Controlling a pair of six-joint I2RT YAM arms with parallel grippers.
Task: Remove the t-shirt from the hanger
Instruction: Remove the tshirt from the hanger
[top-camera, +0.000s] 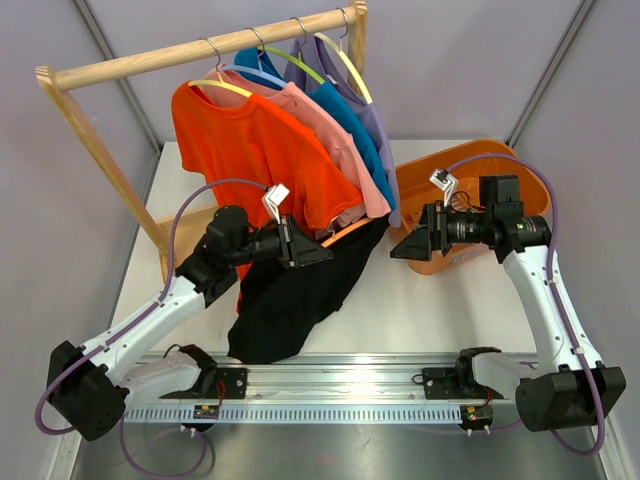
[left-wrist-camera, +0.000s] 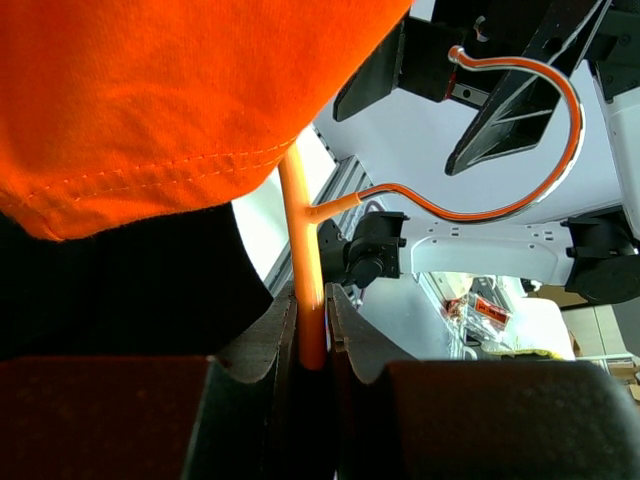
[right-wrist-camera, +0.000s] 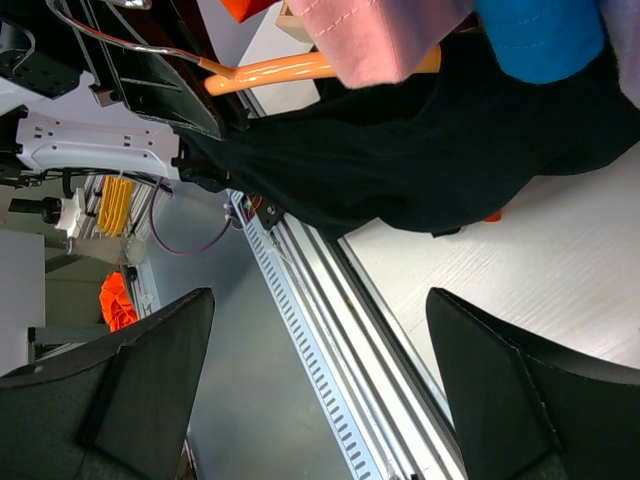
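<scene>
A black t-shirt (top-camera: 290, 300) droops from an orange hanger (top-camera: 345, 232) down onto the white table, below the rack's other shirts. My left gripper (top-camera: 320, 250) is shut on the hanger; in the left wrist view the orange bar (left-wrist-camera: 305, 260) is pinched between the jaws of the left gripper (left-wrist-camera: 312, 330), and the hook (left-wrist-camera: 560, 100) curves free at the upper right. My right gripper (top-camera: 400, 245) hovers open just right of the black t-shirt. In its wrist view the right gripper (right-wrist-camera: 320, 370) holds nothing, and the black t-shirt (right-wrist-camera: 420, 150) and hanger (right-wrist-camera: 280, 68) lie ahead of it.
A wooden rack (top-camera: 200, 50) carries orange (top-camera: 250, 140), pink (top-camera: 335, 140), blue and lilac shirts on hangers. An orange basket (top-camera: 470, 160) sits behind the right arm. A metal rail (top-camera: 340, 380) runs along the table's near edge.
</scene>
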